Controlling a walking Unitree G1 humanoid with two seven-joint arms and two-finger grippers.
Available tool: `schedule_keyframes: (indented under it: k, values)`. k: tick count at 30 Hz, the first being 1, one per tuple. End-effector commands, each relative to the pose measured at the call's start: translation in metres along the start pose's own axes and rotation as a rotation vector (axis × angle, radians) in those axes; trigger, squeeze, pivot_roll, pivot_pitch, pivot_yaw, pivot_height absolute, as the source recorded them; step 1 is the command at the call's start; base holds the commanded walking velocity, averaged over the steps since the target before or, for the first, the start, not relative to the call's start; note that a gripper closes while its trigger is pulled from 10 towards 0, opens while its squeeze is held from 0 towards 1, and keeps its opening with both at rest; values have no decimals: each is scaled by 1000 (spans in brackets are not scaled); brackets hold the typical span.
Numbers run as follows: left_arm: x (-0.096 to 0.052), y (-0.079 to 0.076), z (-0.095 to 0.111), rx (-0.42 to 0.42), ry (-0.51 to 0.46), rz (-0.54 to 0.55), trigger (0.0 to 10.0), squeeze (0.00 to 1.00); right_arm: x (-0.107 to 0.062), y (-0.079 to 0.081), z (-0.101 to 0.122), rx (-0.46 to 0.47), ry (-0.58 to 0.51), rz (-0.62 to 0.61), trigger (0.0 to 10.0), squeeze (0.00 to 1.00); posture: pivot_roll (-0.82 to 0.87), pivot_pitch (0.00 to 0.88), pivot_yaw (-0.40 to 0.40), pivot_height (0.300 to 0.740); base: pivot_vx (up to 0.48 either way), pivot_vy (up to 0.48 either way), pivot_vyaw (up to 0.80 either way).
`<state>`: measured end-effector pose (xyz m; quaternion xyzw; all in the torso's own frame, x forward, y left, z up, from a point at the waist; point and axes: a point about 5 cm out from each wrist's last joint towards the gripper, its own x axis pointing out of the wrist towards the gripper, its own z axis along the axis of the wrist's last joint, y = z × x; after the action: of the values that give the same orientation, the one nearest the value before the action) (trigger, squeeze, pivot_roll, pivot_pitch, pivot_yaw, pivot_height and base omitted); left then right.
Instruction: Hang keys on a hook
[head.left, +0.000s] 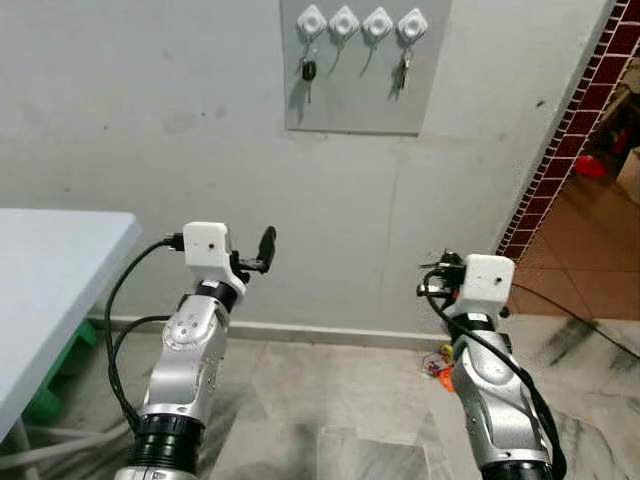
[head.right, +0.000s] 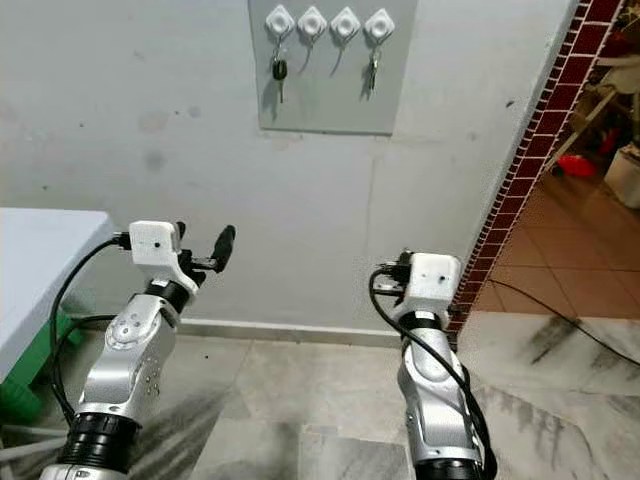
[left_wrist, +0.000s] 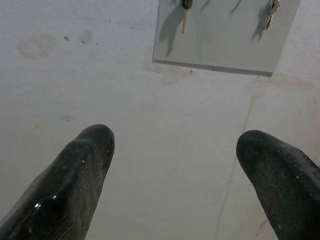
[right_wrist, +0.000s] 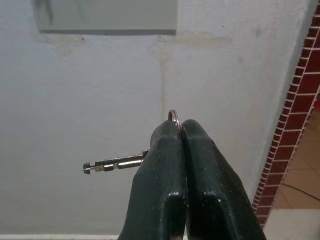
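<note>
A grey board (head.left: 365, 95) on the wall carries a row of white hooks. A black-headed key (head.left: 308, 70) hangs from the leftmost hook and a silver bunch (head.left: 403, 72) from the rightmost; the two middle hooks (head.left: 360, 24) are bare. My right gripper (right_wrist: 180, 128) is shut on a key ring, with a silver key (right_wrist: 112, 163) sticking out sideways. It is held at chest height, well below the board and right of it. My left gripper (left_wrist: 175, 145) is open with nothing between its fingers, raised below the board's left side.
A white table (head.left: 50, 270) stands at the left with a green stool (head.left: 55, 385) under it. A wall edge of red-brown tiles (head.left: 565, 140) is at the right, with an orange floor beyond. A black cable (head.left: 590, 325) runs over the marble floor.
</note>
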<state>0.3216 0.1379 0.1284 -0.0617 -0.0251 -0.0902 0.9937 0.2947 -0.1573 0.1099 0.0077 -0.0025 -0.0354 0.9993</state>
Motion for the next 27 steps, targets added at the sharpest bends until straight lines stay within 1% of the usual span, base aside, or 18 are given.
schedule_keyframes:
  k: [1,7,10,27]
  values:
    - [0,2,5,3,-12,7,10000,0,0,-1,5,0,-12,-5,10000,0,-46,0,2,740,247,0,0]
    - [0,3,6,5,-9,8,10000,0,0,1,5,-1,-17,0,10000,0,-45,0,7,740,201,0,0]
    - [0,3,6,12,-10,4,10000,0,-2,2,6,11,-22,9,10000,0,-45,0,7,740,270,0,0]
    - [-1,2,10,26,-19,-13,10000,0,-3,5,8,4,-41,19,10000,0,-41,0,10,740,292,0,0]
